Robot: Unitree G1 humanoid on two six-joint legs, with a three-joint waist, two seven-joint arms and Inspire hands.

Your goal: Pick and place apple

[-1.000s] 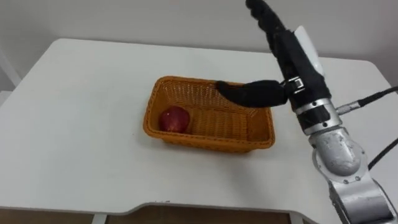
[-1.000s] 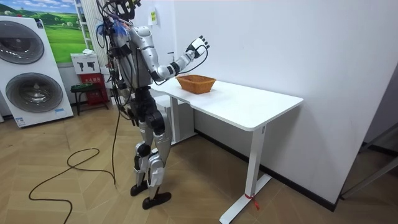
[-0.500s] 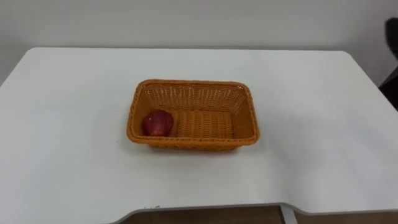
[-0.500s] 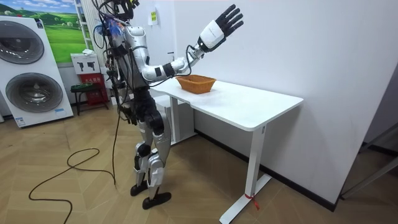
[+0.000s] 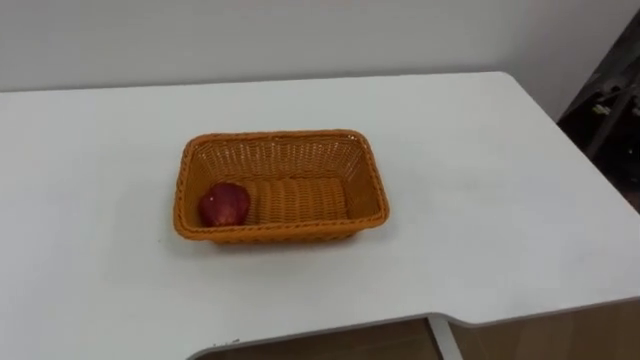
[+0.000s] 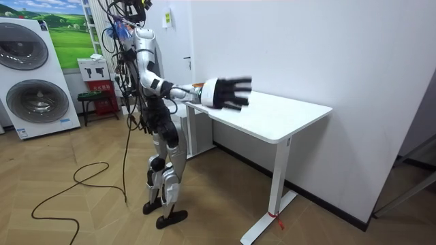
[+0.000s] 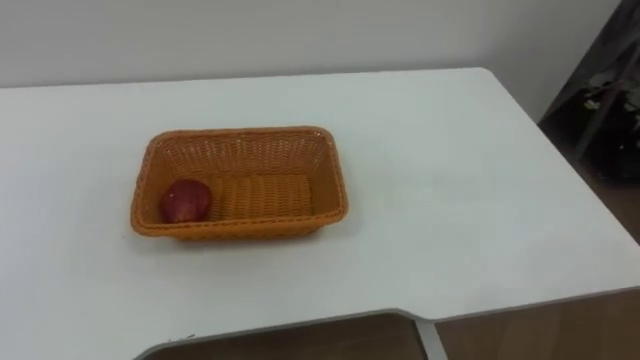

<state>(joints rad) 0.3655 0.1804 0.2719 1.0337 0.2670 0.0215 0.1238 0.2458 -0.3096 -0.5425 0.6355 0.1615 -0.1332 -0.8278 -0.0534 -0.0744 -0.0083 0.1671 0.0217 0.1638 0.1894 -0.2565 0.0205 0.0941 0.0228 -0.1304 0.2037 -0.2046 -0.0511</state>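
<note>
White bench [image 5: 480,200] carried a wicker basket [image 5: 270,158], the apple [image 5: 224,204] at its left end; it looked firm, smooth and light, best cupped round its middle. The right hand [image 6: 221,93] hovered spread, empty.

The basket [image 5: 281,186] sat on the table [image 5: 480,200], with tabletop showing on every side of it. The apple [image 5: 224,204] lay inside, at the basket's left end. In the room view my right hand [image 6: 221,93] was held out at the table's near edge.
</note>
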